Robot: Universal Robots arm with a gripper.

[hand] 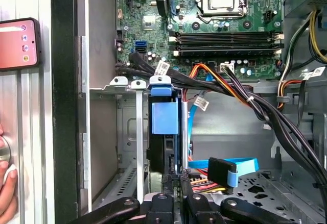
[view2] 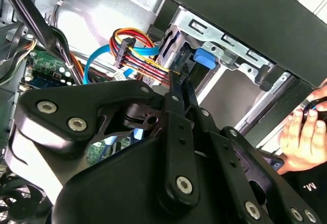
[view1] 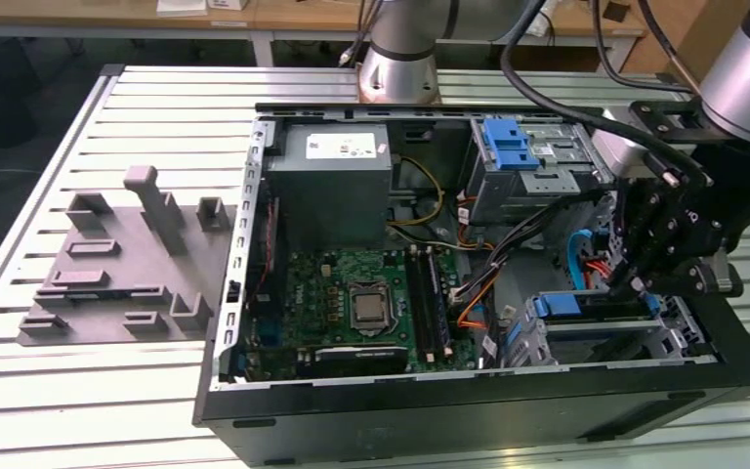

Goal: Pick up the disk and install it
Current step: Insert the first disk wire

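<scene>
Pressing down squarely along the bay rails looks wise here: the gripper (view1: pixel 639 283), fingers drawn together on the disk's (hand: pixel 164 118) rear edge, stands over the drive cage (view1: pixel 609 327) inside the computer case (view1: pixel 238 293). The disk sits upright in the cage, blue carrier showing, cables close beside.

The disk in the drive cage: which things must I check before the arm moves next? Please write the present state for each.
1. Disk stands inside the drive cage: ok.
2. Disk pushed fully home: cannot tell.
3. Gripper lined up with the disk's edge: ok.
4. Blue data cable away from the gripper: not ok, it lies close beside it.
5. Person's hand away from the computer case: not ok, it is just outside the wall.
</scene>
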